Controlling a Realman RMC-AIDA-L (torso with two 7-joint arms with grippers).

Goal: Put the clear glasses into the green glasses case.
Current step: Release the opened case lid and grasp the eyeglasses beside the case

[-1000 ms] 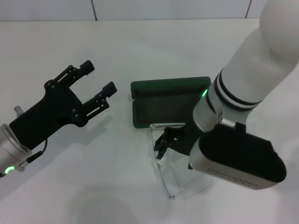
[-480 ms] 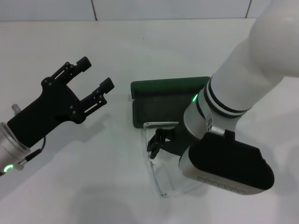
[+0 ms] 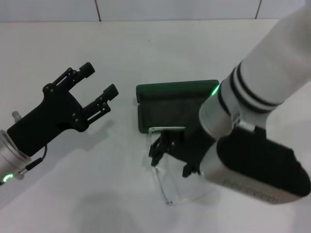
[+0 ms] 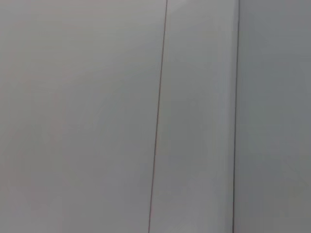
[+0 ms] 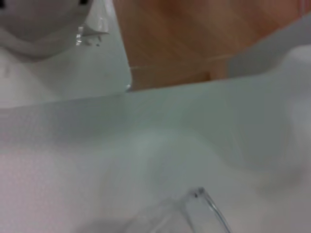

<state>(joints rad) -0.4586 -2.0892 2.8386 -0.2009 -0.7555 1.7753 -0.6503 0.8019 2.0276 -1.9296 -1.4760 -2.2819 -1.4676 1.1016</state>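
Right gripper (image 3: 156,151) low over the table (image 3: 204,43), fingers open over the clear glasses (image 3: 177,182) at the frame's near end; since 0.5 s ago its wrist has swung right, glasses barely moved; glasses sit just in front of the green glasses case (image 3: 172,108), which lies open, 1 arm touching its front edge; left gripper (image 3: 98,83) spread wide, parked left, unchanged.

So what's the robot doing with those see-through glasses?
The right gripper is down at the clear glasses, which lie on the white table just in front of the green glasses case. The case lies open and nothing is inside it yet. The left gripper hangs open off to the side, holding nothing.
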